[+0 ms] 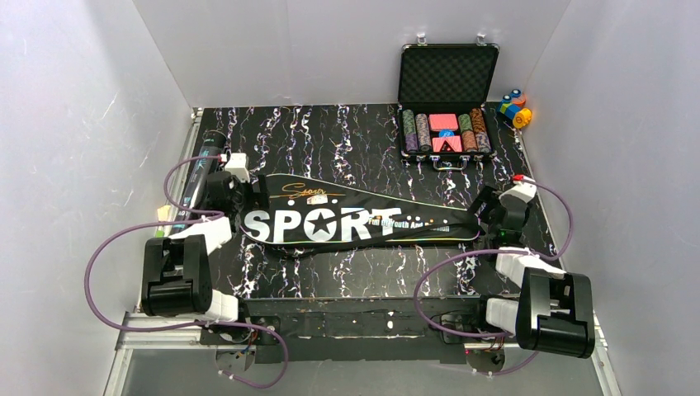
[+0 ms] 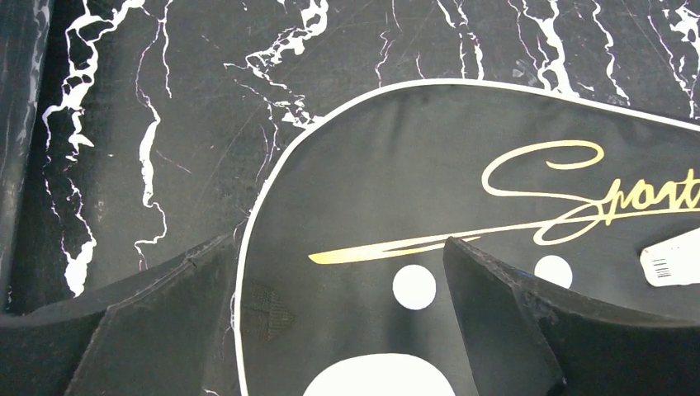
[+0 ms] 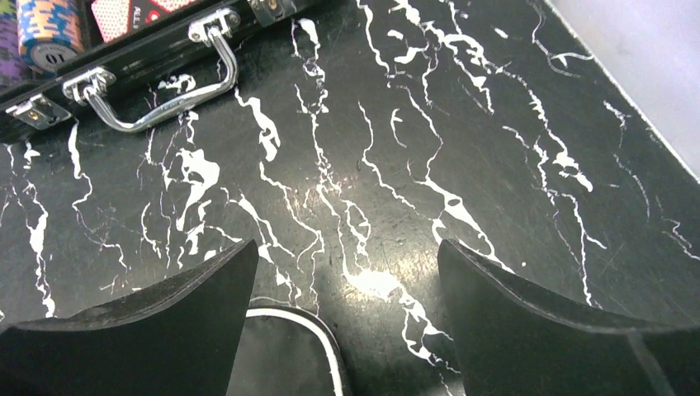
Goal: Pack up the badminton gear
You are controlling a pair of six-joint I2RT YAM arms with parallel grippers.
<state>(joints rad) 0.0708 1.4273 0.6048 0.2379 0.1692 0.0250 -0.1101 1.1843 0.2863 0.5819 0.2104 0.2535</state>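
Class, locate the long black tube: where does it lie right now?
In the top view, the long black tube lies along the left edge of the black marbled table, just left of the wide end of the black racket-shaped "SPORT" bag.

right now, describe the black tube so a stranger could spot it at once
On the black marble table, a racket-shaped bag marked SPORT lies across the middle. Beyond its wide end, along the table's left edge, lies the tube. It is the only long, narrow cylinder; the bag is flat and the chip case at the far right is boxy.
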